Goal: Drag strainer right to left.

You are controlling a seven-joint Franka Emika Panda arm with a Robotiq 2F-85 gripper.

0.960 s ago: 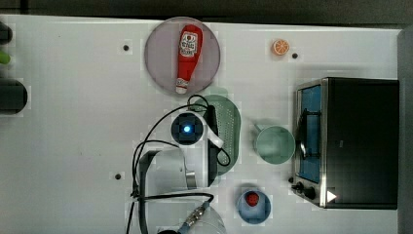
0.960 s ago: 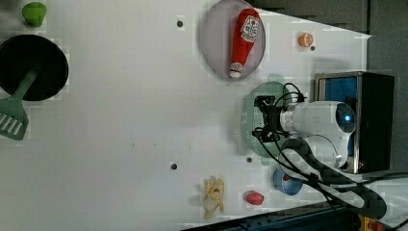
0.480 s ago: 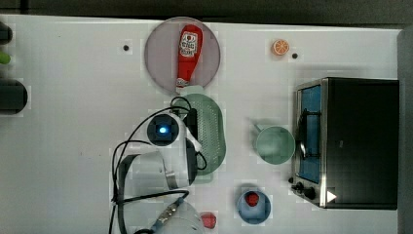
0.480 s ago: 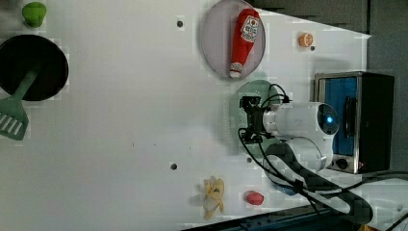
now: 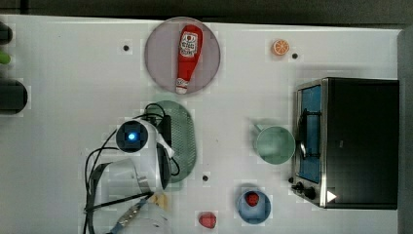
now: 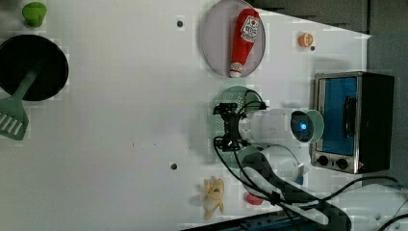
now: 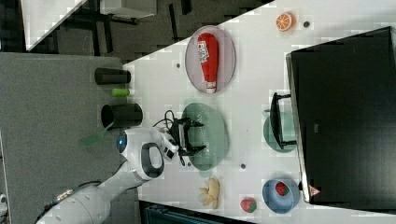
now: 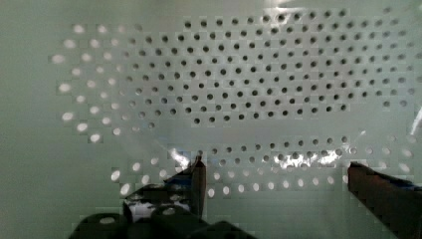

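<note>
Centrally on the worktop, strainer (image 5: 184,139) just below the plate (image 5: 160,44) in the top view, gripper (image 7: 190,136) spread wide inside its bowl, fingers (image 8: 197,181) holding nothing, mug (image 5: 274,145) well apart.

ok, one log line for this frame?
tool: open, inside strainer | strainer: beside plate | drag: under way
</note>
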